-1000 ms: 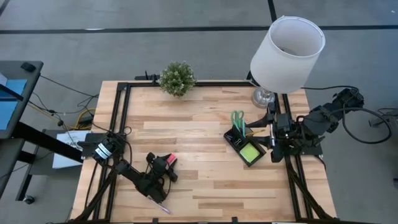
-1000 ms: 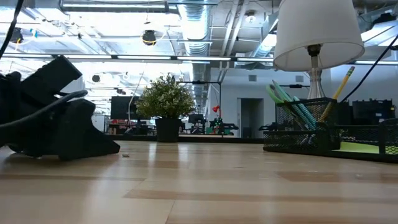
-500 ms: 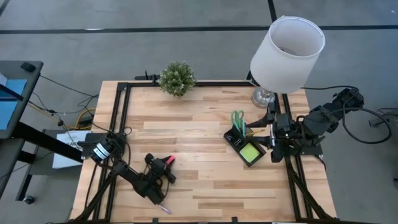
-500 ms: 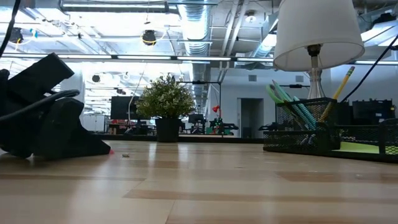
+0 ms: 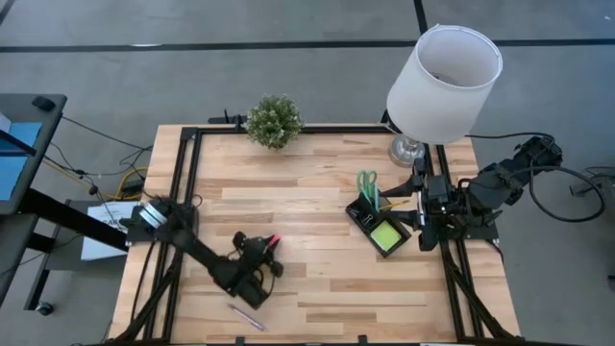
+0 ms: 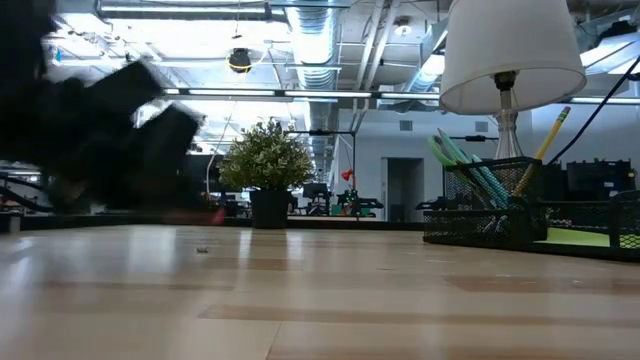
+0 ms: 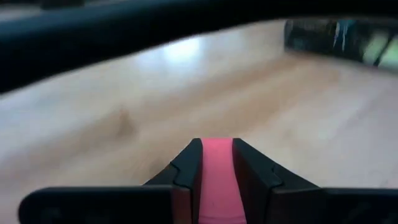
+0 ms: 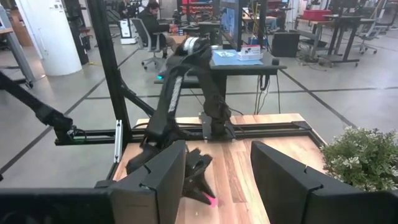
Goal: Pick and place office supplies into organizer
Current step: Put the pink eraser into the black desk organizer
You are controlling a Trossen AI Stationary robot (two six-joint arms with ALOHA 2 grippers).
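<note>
My left gripper [image 5: 266, 247] is shut on a pink eraser [image 7: 216, 167] and hangs above the table's near-left part; it shows blurred in the low view [image 6: 190, 170]. The black organizer [image 5: 380, 223] stands on the table's right side and holds a lime-green sticky-note pad [image 5: 388, 234], green-handled scissors [image 5: 368, 183], teal pens and a pencil [image 6: 553, 130]. A purple pen [image 5: 245, 317] lies flat near the table's near edge. My right gripper [image 8: 217, 186] waits open, to the right of the organizer. My left gripper pinches the pink eraser between its two fingers [image 7: 186, 169], one on each long side. The eraser's end [image 5: 273, 239] sticks out a little past the fingertips, toward the table's far right. The eraser [image 6: 217, 214] is lifted clear of the table.
A small potted plant [image 5: 274, 120] stands at the far edge. A lamp with a white shade [image 5: 444, 72] stands at the far right corner, behind the organizer. Bare wood [image 5: 307, 211] lies between my left gripper and the organizer.
My left gripper has shut on the eraser, risen off the table and moved a little toward the table's right. The eraser has been lifted clear of the wood.
</note>
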